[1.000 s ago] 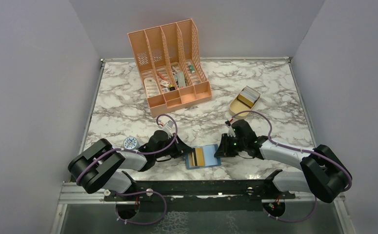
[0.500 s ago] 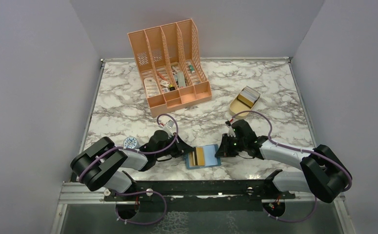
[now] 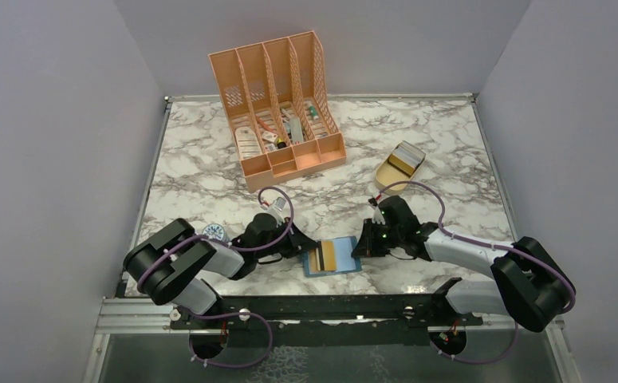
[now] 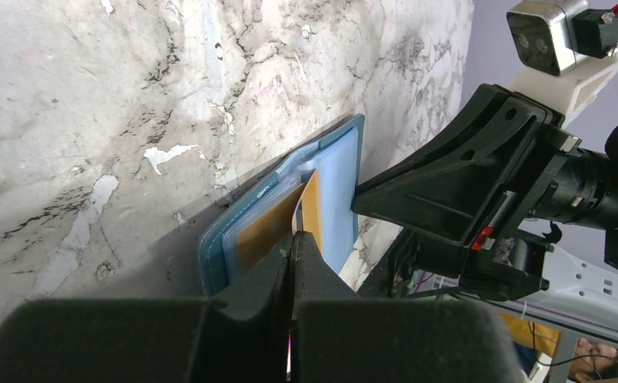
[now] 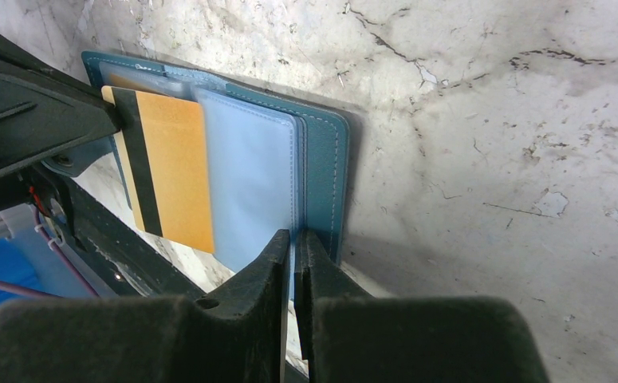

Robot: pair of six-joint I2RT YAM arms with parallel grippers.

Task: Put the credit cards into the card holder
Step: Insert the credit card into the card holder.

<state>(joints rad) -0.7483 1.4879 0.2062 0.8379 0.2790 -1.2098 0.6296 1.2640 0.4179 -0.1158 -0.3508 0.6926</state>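
Near edge of the marble table (image 3: 210, 175), from my remote station: the teal card holder (image 3: 345, 263) lies open and flat just inside the table's near rim, between the two arms. A gold credit card (image 5: 174, 179) with a dark stripe rests on its left half.

The left gripper (image 4: 293, 243) has its jaws pressed together, with the tips at the card's left edge. I cannot tell whether they pinch the card or only push it. The right gripper (image 5: 296, 239) is closed narrowly on the holder's right edge, apparently pinning it.

The stripe, and so the card's long axis, runs roughly near to far. The pale blue sleeve lies to the card's right. I judge that the coming move is a short slide rightward, from the left jaws toward the right ones, and that the left arm does the work.

There is little room on the near side, where the rim is close. Open marble lies beyond. A round blue-white disc (image 3: 214, 232) sits just left of the left arm. Farther off, the tan oval tray (image 3: 399, 166) and the peach desk organizer (image 3: 277, 100) stand well apart.
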